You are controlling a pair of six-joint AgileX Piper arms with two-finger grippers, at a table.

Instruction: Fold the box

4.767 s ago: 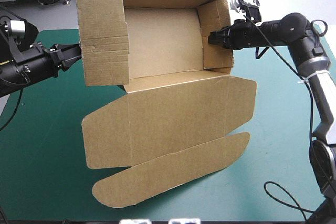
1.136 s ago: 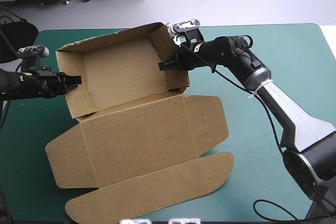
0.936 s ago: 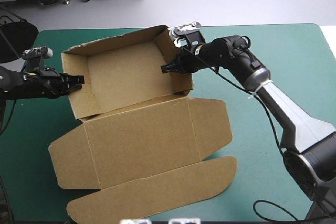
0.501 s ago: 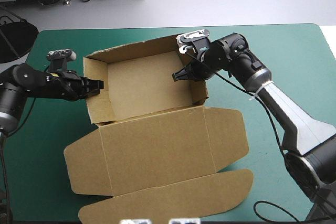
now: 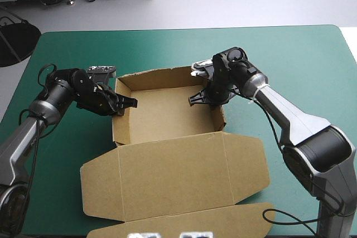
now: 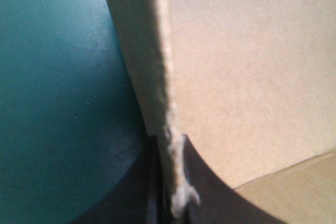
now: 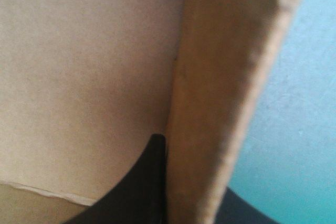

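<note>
Pinching opp. end walls of brown board box (image 5: 162, 112) — L hand (image 5: 129, 103), R hand (image 5: 195, 100) — lid (image 5: 178, 176) flat.

One brown cut-board box (image 5: 173, 176), one teal-green-covered counter (image 5: 301, 54), and two black fin-fingered pincers: the left pincer (image 5: 129, 103), the right pincer (image 5: 194, 102).

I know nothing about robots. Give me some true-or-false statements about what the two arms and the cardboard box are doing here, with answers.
1. The left gripper is shut on the box's left wall. True.
2. The right gripper hangs free, touching nothing. False: it is shut on the box's right wall.
3. The lid is folded over the box. False: it lies flat, toward the table's near edge.
4. The box's walls stand raised. True.
</note>
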